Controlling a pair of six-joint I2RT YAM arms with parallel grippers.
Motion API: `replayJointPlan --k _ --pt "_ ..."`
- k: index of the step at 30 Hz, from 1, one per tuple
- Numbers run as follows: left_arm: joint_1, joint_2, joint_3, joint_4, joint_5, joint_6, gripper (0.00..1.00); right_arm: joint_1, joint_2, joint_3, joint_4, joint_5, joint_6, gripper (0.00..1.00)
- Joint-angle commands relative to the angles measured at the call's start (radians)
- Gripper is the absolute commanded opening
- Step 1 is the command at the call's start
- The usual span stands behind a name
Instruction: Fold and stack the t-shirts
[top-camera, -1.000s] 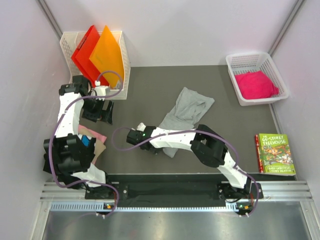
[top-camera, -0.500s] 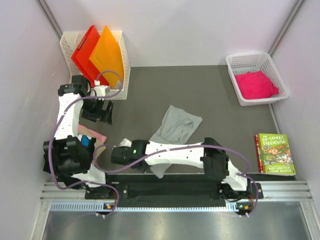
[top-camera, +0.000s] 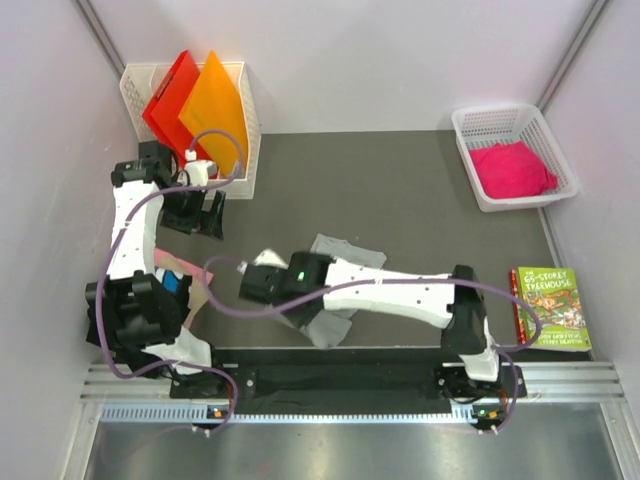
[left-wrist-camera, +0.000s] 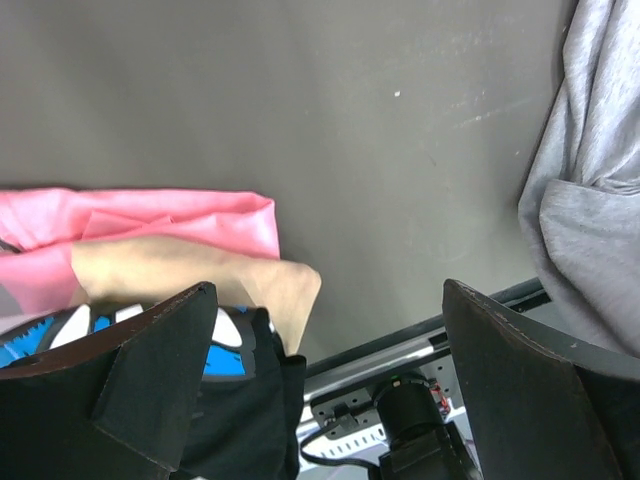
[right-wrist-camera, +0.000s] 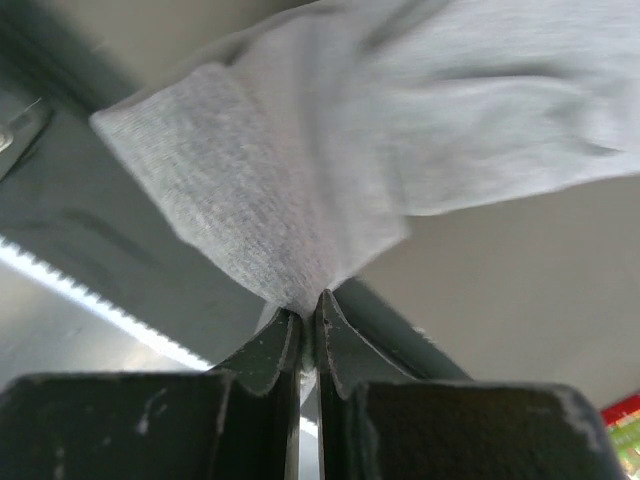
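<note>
I see the dark counter (top-camera: 420, 200) with the large light grey t-shirt (top-camera: 343, 249) bunched near its front edge, mostly hidden under my right arm. The right tool (right-wrist-camera: 308, 312) has its 2 fingers pressed together on a fold of that grey cloth. The left tool (left-wrist-camera: 328, 295) hovers over the left side, its fingers spread wide with nothing between them. Under it, at the near left, a pale pink cloth (left-wrist-camera: 170, 215) lies flat, and the black t-shirt (left-wrist-camera: 228, 350) with blue-white print lies just beside it. The bright pink t-shirt (top-camera: 512, 168) sits crumpled in the white basket (top-camera: 470, 122) at the far right.
</note>
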Motion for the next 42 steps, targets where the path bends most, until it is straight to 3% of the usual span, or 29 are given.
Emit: replayJointPlan --k 1,16,28,29,30,32,33,36,39,42 --pt "0.006 0.027 0.057 -0.018 0.039 -0.014 0.99 -0.149 -0.112 -0.031 0.018 0.098 -0.065 0.00" --pt "0.006 0.043 -0.002 -0.002 0.003 0.015 0.99 -0.414 -0.031 -0.147 0.206 0.235 -0.259 0.00" --pt "0.006 0.047 -0.012 -0.014 0.001 0.038 0.99 -0.575 0.146 -0.106 0.321 0.217 -0.314 0.00" --pt "0.006 0.046 -0.017 -0.014 0.001 0.041 0.99 -0.585 0.161 -0.101 0.319 0.212 -0.312 0.05" --pt "0.006 0.044 -0.018 -0.014 0.001 0.047 0.99 -0.595 0.193 -0.097 0.315 0.210 -0.312 0.23" --pt "0.006 0.043 -0.022 -0.017 -0.002 0.048 0.99 -0.608 0.228 -0.075 0.304 0.212 -0.308 0.44" --pt "0.006 0.043 -0.025 -0.018 -0.002 0.051 0.99 -0.621 0.236 -0.068 0.293 0.224 -0.303 0.65" --pt "0.006 0.041 -0.025 -0.034 0.012 0.059 0.99 -0.658 0.244 0.000 0.244 0.282 -0.265 0.85" --pt "0.001 0.036 -0.005 -0.070 0.058 0.074 0.99 -0.715 0.203 0.084 0.185 0.307 -0.196 0.90" --pt "-0.010 0.021 0.012 -0.097 0.111 0.079 0.99 -0.793 0.065 0.078 0.202 0.194 -0.075 0.89"
